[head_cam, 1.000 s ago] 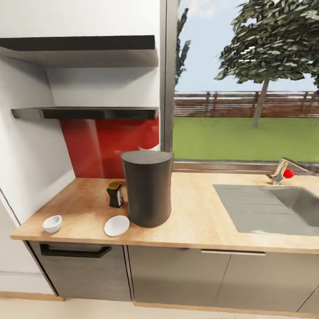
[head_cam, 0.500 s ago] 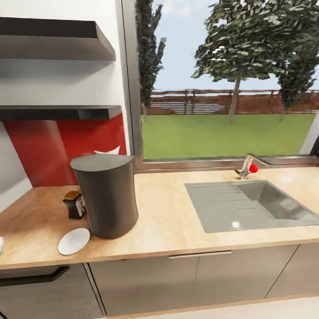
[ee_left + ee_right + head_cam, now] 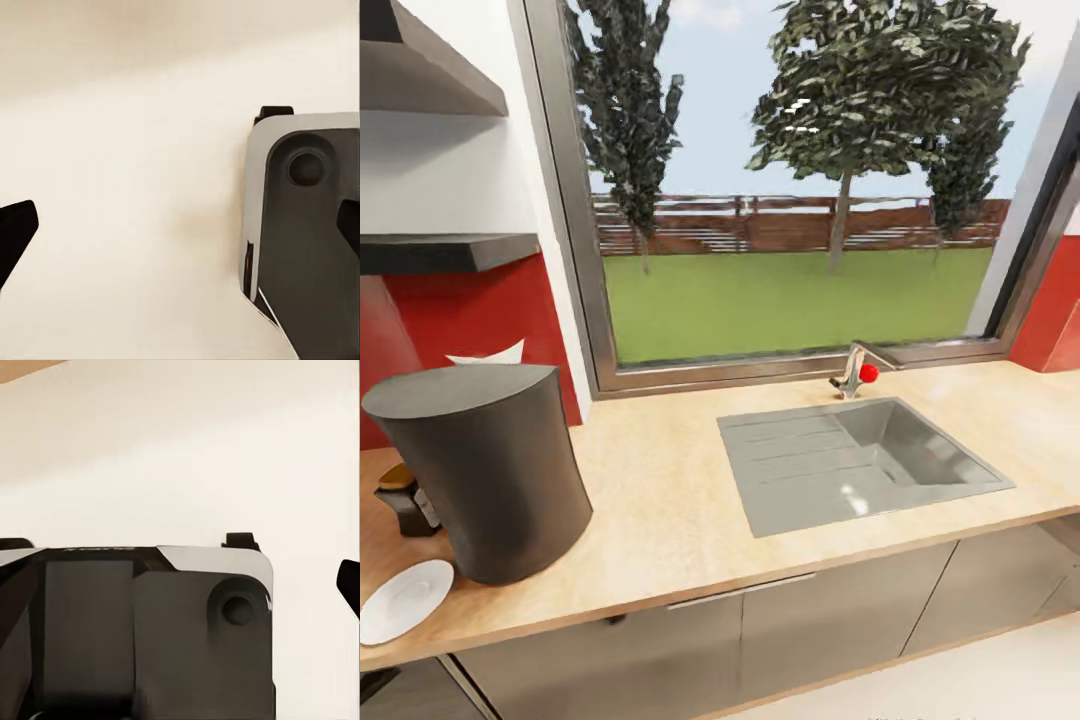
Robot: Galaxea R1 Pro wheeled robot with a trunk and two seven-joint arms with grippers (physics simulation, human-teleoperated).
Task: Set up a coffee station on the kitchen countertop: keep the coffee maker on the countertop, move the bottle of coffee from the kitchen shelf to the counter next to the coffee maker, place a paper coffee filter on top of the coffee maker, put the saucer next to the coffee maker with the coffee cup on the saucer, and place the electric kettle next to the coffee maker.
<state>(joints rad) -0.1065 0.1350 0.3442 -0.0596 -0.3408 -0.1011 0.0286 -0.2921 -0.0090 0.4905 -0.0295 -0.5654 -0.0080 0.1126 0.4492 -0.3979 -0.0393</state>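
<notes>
The dark grey coffee maker (image 3: 485, 470) stands at the left of the light wood kitchen countertop (image 3: 660, 500). The bottle of coffee (image 3: 405, 497) sits just behind it on the left, partly hidden. A white saucer (image 3: 402, 600) lies in front near the counter edge. The white tip of the paper coffee filter (image 3: 490, 354) shows behind the coffee maker. The dark kitchen shelf (image 3: 445, 252) hangs above. The coffee cup and electric kettle are out of view. My left gripper (image 3: 180, 232) and right gripper (image 3: 180, 592) hang open over pale floor and hold nothing.
A grey sink (image 3: 850, 460) with a drainboard is set into the counter on the right, with a faucet (image 3: 857, 372) with a red knob behind it. A wide window runs along the back. Grey cabinet fronts (image 3: 830, 620) are below. The robot's own base (image 3: 307, 225) shows under both wrists.
The whole head view has swung to the right, so the counter items slid leftward in the picture. The cup has left the frame. Nothing on the counter has moved.
</notes>
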